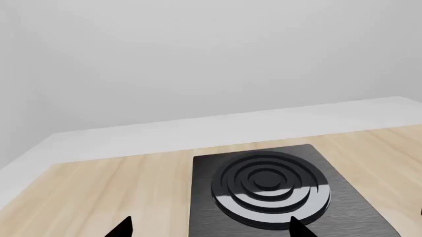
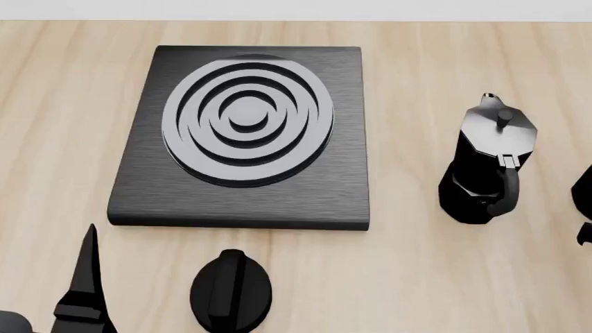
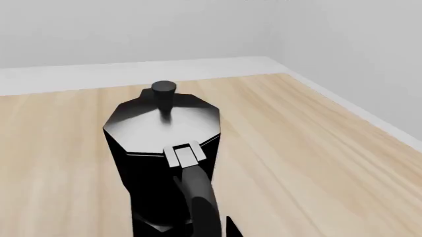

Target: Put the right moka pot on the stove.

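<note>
Glossy black moka pot point(image 2: 487, 163); brushed stove point(image 2: 242, 132); wood table point(image 2: 416, 277).

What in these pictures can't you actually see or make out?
- Right gripper: cut off by the head view's right edge, so open or shut is unclear.
- Left gripper: only two finger tips show at the left wrist view's bottom edge.
- Moka pot: its base is cut off in the right wrist view.
- A second pot: in none of the views.
- Stove: its near edge is cut off in the left wrist view.

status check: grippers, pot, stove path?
Left gripper open, empty, near the stove. Right gripper barely in view, state unclear. Moka pot upright on the table, right of stove, ungripped. Burner clear.
</note>
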Controlling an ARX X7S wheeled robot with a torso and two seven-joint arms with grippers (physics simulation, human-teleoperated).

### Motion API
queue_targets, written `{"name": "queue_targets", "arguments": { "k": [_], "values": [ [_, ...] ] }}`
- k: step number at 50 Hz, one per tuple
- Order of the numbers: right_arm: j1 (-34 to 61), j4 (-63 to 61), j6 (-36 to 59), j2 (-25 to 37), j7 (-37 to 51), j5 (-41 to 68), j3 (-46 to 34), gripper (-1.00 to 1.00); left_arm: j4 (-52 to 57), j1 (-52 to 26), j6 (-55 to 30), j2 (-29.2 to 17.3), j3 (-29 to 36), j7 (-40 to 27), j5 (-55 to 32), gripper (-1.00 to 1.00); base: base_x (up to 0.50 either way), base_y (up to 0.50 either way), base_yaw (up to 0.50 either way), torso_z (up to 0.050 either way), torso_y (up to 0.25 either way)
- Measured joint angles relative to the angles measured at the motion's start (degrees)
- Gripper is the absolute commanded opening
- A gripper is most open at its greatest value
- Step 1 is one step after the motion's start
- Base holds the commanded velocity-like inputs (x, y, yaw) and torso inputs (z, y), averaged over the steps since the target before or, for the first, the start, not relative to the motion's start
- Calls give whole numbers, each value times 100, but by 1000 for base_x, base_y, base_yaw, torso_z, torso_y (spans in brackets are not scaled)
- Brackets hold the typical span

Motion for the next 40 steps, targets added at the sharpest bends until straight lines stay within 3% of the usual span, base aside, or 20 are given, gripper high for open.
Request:
{"name": "queue_targets", "arguments": {
  "k": [16,40],
  "values": [
    [-337,-794,334,168,214,258,70,-100,7,-22,14,-24,27,-48,-2,100,0,0,0,0,0],
    [-1782,-3919,1313,965,1156,1325,1135,-100,-6,-33,65,-59,78,-88,21,100,0,0,0,0,1]
  ]
}}
